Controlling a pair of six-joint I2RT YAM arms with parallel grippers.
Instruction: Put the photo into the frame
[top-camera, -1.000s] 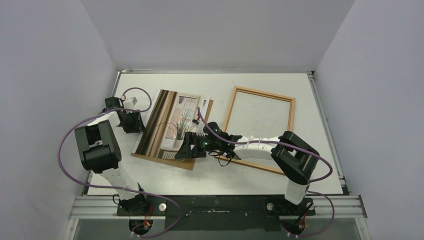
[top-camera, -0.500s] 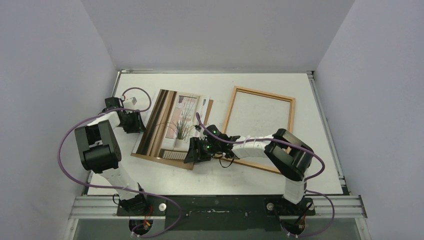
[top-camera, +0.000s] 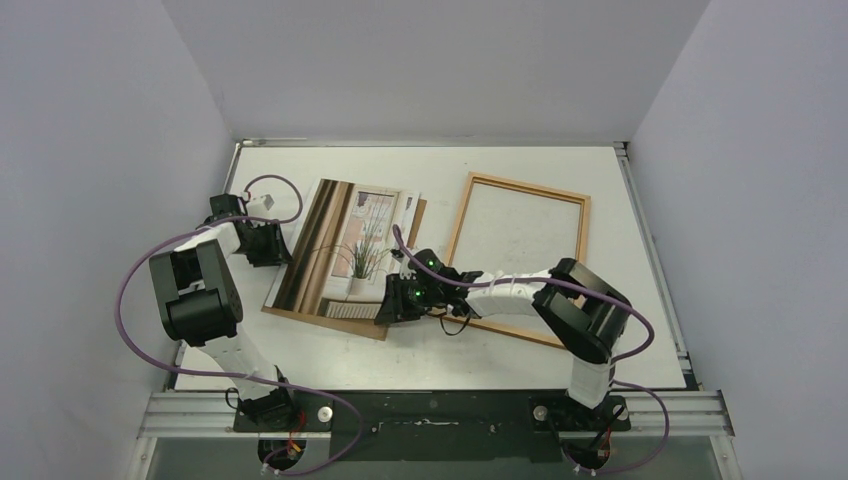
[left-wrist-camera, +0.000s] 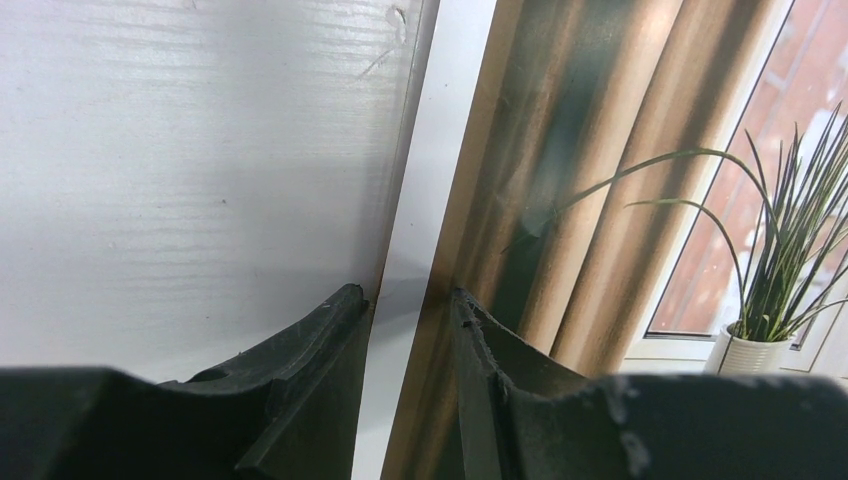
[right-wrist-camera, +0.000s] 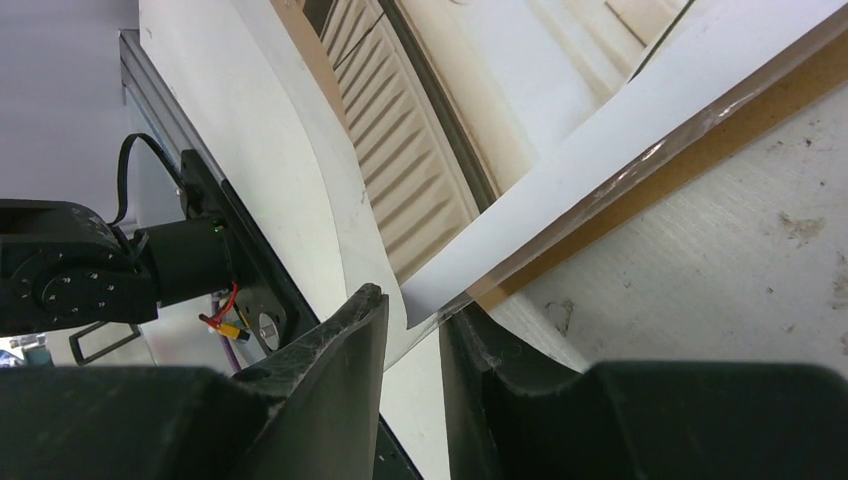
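Our left fingers (left-wrist-camera: 405, 310) pinch the photo (top-camera: 340, 255) at center-left; our right fingers (right-wrist-camera: 412, 310) clamp its lower-right corner, the frame (top-camera: 520, 255) lying right.

Curtain-and-plant photo (top-camera: 345, 250) lying tilted left of centre, empty orange-brown frame (top-camera: 520, 185) flat just to its right

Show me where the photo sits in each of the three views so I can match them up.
Top external: the photo lies left of centre on the table, left of the frame.
Left wrist: the photo fills the right half, its white border running between the left pincer fingers.
Right wrist: the photo spans the top, its corner at the right pincer.
Shared landmark: the photo's white border.
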